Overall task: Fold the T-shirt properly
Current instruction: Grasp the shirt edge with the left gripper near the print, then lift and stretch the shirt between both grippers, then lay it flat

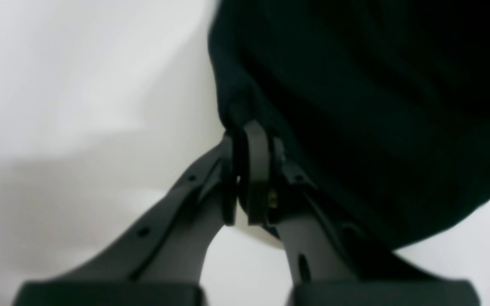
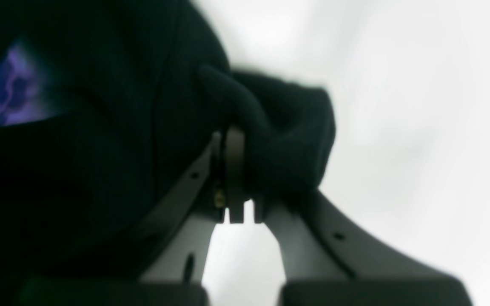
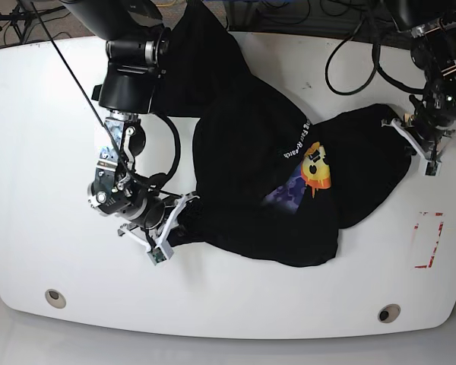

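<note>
The black T-shirt (image 3: 243,152) lies crumpled across the middle of the white table (image 3: 45,114). Its yellow-orange emoji face (image 3: 317,171), purple graphic (image 3: 289,194) and white lettering (image 3: 295,143) face up. My right gripper (image 3: 181,217) is at the shirt's right end. In the right wrist view this gripper (image 2: 238,144) is shut on a bunched fold of the black cloth (image 2: 100,148), with the purple print (image 2: 11,93) at the left. My left gripper (image 3: 395,125) is at the shirt's near-left edge. Close up, it (image 1: 249,140) is shut on the dark fabric (image 1: 355,106).
Black cables (image 3: 349,53) hang over the table's far side between the arms. A red outlined mark (image 3: 428,239) is on the table at the right. Two round holes (image 3: 55,298) (image 3: 389,312) sit near the front edge.
</note>
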Robot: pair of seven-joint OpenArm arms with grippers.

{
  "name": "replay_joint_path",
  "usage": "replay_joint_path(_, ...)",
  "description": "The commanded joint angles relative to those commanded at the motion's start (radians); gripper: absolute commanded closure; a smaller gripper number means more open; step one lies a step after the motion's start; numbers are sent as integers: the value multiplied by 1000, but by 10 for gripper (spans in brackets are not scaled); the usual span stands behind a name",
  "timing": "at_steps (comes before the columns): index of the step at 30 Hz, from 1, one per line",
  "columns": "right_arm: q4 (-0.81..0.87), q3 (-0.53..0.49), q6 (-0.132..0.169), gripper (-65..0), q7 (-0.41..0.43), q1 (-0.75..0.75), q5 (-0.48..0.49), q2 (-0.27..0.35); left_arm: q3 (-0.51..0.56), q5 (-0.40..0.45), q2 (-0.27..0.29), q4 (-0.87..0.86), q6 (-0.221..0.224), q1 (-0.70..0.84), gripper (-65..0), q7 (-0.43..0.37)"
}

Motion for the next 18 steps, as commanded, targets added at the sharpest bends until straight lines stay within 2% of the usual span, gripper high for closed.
replay_joint_path(4,31,0,0,0,-32,35,0,21,12,66,2,34,0,-69,0,0)
replay_joint_path(12,60,0,0,0,-60,126,0,104,52,169,6,115,0,-232,0,5)
replay_joint_path(15,58,0,2,0,-60,166,0,132,64,201,6,118,0,-298,0,38)
replay_joint_path(18,57,0,2,0,-60,218,0,167,64,238,6,110,0,-413,0,104)
